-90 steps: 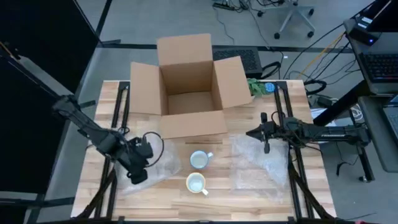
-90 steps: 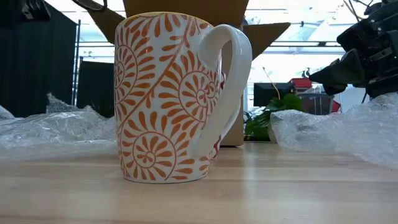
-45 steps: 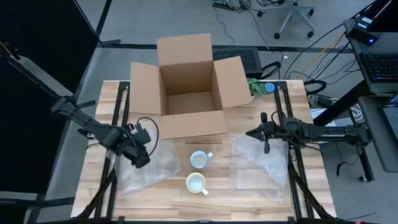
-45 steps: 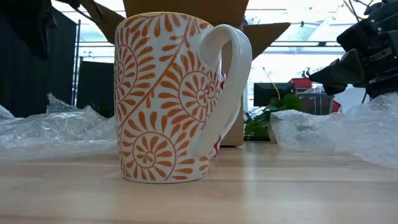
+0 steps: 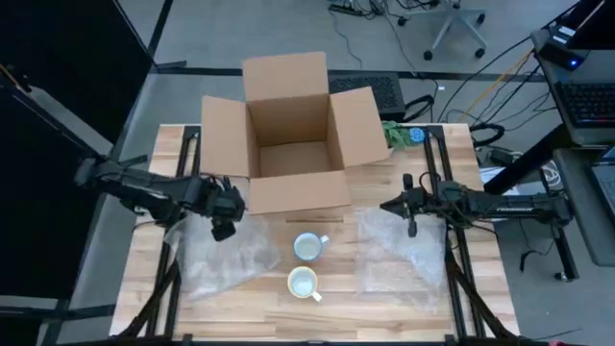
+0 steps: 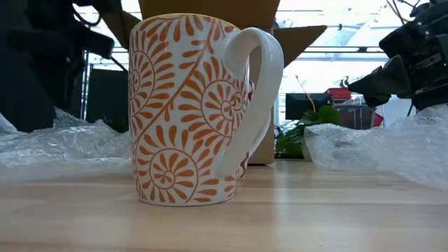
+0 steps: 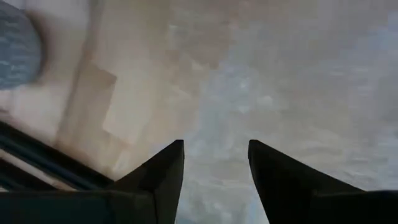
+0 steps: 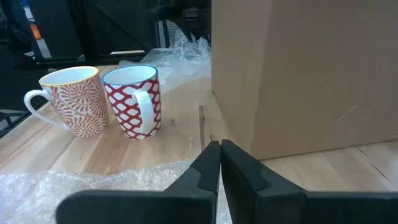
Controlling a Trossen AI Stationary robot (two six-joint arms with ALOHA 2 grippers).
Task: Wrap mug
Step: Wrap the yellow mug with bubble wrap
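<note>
The open, empty left tool (image 5: 224,231) hovers over a bubble wrap sheet (image 5: 219,261), the orange-patterned mug (image 5: 304,283) and red-patterned mug (image 5: 308,247) standing well beyond it; descending, it may pinch only slippery film or crumple the sheet, while the closed right tool (image 5: 412,229) waits.

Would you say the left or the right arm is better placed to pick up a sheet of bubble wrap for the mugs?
Probably the left. Its hand is open, above the left bubble wrap sheet. The right hand is shut at its own sheet's far edge.
</note>
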